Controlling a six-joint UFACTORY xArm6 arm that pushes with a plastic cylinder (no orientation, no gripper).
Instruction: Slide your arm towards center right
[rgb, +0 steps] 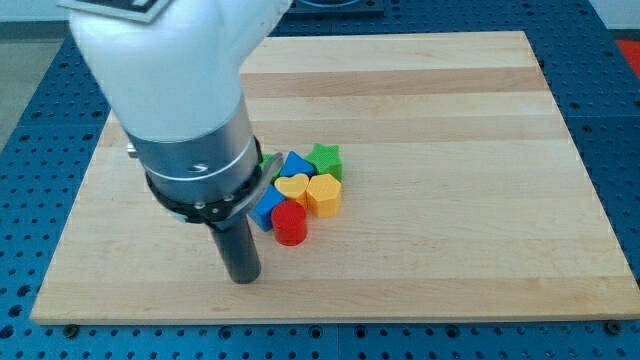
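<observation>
My tip rests on the wooden board near the view's bottom, just left of the red cylinder; I have no jaws, only the rod. Beside it cluster a blue block, yellow heart, orange block, another blue block and green star.

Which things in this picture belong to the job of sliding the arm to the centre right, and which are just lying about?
Belongs to the job:
- my tip, left of and below the block cluster
- the pale wooden board, whose centre right is the goal

Just lying about:
- red cylinder block
- yellow heart block
- orange-yellow block
- green star block
- two blue blocks
</observation>
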